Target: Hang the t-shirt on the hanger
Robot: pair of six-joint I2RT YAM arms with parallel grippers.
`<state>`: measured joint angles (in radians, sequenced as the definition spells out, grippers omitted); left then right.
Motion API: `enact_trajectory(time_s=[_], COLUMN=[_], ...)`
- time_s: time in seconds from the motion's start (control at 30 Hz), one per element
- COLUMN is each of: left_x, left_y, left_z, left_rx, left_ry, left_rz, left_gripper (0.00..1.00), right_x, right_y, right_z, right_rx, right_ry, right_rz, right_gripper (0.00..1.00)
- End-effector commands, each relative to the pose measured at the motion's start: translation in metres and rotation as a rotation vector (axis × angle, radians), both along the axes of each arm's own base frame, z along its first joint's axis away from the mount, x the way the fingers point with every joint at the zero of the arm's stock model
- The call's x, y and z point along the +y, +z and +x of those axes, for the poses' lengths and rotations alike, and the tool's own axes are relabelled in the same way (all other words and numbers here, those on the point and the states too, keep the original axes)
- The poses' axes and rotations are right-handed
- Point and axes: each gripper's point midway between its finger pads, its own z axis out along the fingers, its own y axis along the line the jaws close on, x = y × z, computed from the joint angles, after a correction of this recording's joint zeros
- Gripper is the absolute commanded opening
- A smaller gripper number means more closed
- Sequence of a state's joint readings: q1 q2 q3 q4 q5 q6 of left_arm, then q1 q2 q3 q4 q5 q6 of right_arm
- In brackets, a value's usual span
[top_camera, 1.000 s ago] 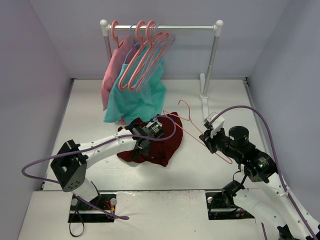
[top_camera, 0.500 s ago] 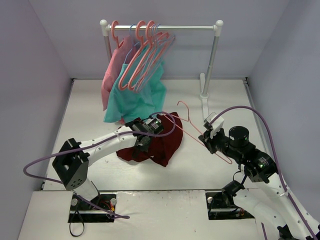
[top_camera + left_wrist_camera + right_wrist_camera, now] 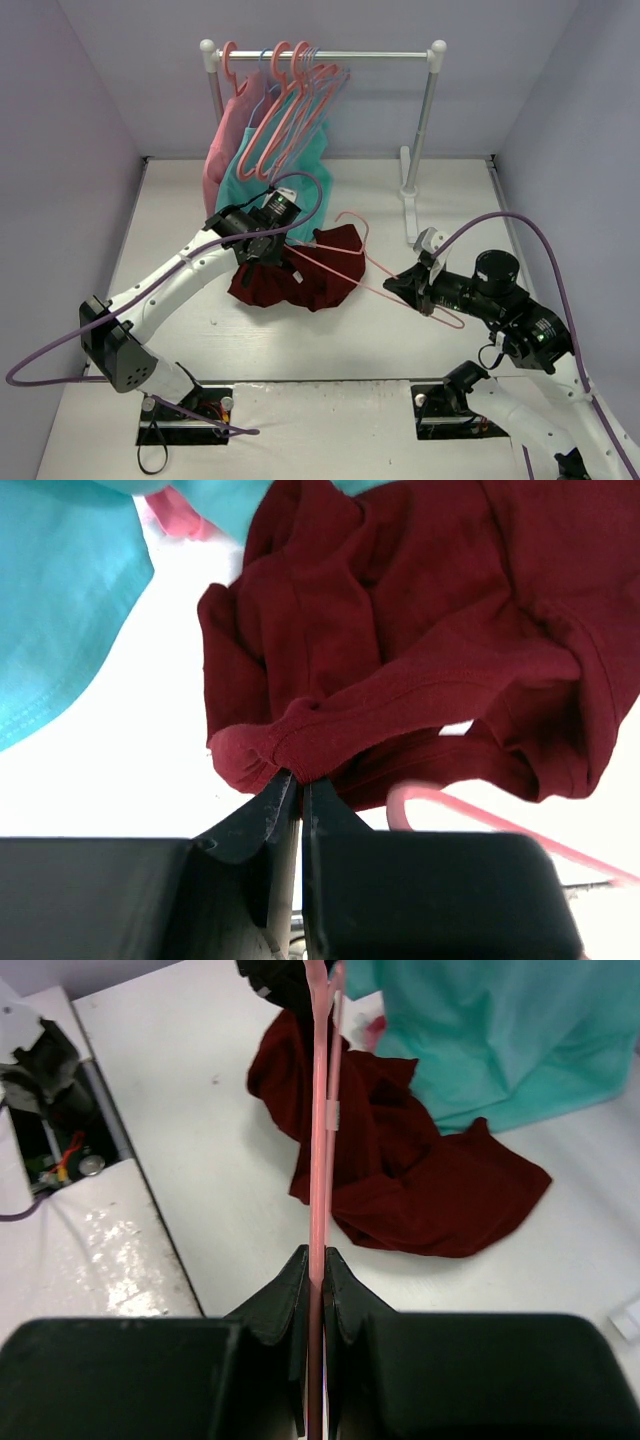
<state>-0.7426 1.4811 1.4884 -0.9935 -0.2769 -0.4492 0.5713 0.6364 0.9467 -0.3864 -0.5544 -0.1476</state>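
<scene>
The maroon t-shirt point(image 3: 300, 275) lies bunched on the table below the rack; it also shows in the left wrist view point(image 3: 400, 630) and the right wrist view point(image 3: 400, 1180). My left gripper point(image 3: 262, 248) is shut on a fold of the shirt's hem point(image 3: 290, 745) at its upper left. My right gripper point(image 3: 415, 288) is shut on the bar of the salmon-pink hanger point(image 3: 350, 262), held edge-on in the right wrist view point(image 3: 320, 1110). The hanger's far end reaches over the shirt toward the left gripper. Its hook point(image 3: 350, 222) curves above the shirt.
A white clothes rack point(image 3: 425, 130) stands at the back with a teal garment point(image 3: 250, 190), a pink garment point(image 3: 222, 150) and several pink hangers point(image 3: 285, 110). Its right post foot point(image 3: 410, 200) is near the right gripper. Purple walls close in both sides.
My left gripper has pulled the shirt's edge back and left, toward the rack. My right gripper has swung the hanger left and higher, so it now lies across the shirt.
</scene>
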Motion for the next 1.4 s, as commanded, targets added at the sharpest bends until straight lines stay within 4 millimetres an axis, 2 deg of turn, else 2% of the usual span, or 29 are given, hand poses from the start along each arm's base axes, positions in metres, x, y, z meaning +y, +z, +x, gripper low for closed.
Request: enact_trajectory(time_s=[0.0, 0.17, 0.3, 0.43, 0.6, 0.87, 0.97, 1.13, 1.2, 1.23, 1.27, 1.3, 1.37], left_x=[0.001, 0.004, 0.016, 0.022, 0.015, 0.018, 0.012, 0.007, 0.011, 0.013, 0.013, 0.016, 0.017], left_y=[0.018, 0.034, 0.047, 0.051, 0.053, 0.057, 0.059, 0.072, 0.078, 0.087, 0.104, 0.107, 0.131], left_z=[-0.008, -0.012, -0.017, -0.018, -0.026, -0.041, -0.047, -0.049, -0.05, -0.049, -0.045, -0.045, -0.04], left_rx=[0.0, -0.012, -0.027, -0.026, -0.001, 0.024, 0.054, 0.046, 0.049, 0.037, -0.002, 0.0, -0.049], left_ry=[0.003, 0.005, 0.022, 0.02, -0.044, -0.094, -0.14, -0.201, -0.218, -0.223, -0.221, -0.219, -0.22], left_rz=[-0.034, -0.055, -0.035, -0.024, -0.055, -0.076, -0.094, -0.1, -0.071, -0.063, -0.076, -0.053, -0.055], left_gripper=[0.0, 0.0, 0.0, 0.0, 0.0, 0.0, 0.0, 0.0, 0.0, 0.0, 0.0, 0.0, 0.0], right_x=[0.021, 0.027, 0.031, 0.035, 0.037, 0.035, 0.04, 0.052, 0.059, 0.062, 0.064, 0.067, 0.072], right_y=[0.024, 0.019, 0.015, 0.011, 0.005, 0.002, -0.001, 0.013, 0.026, 0.034, 0.039, 0.049, 0.059], right_z=[-0.012, -0.014, -0.015, -0.016, -0.014, 0.003, 0.009, 0.009, 0.009, 0.009, 0.01, 0.011, 0.013], right_rx=[0.005, 0.031, 0.054, 0.072, 0.084, 0.048, 0.043, 0.017, -0.003, -0.015, -0.024, -0.036, -0.041], right_ry=[0.129, 0.169, 0.194, 0.223, 0.232, 0.181, 0.2, 0.289, 0.332, 0.352, 0.362, 0.376, 0.406], right_rz=[0.079, 0.075, 0.069, 0.065, 0.052, 0.011, -0.006, 0.006, 0.021, 0.03, 0.036, 0.047, 0.061], right_gripper=[0.0, 0.0, 0.0, 0.0, 0.0, 0.0, 0.0, 0.0, 0.0, 0.0, 0.0, 0.0, 0.0])
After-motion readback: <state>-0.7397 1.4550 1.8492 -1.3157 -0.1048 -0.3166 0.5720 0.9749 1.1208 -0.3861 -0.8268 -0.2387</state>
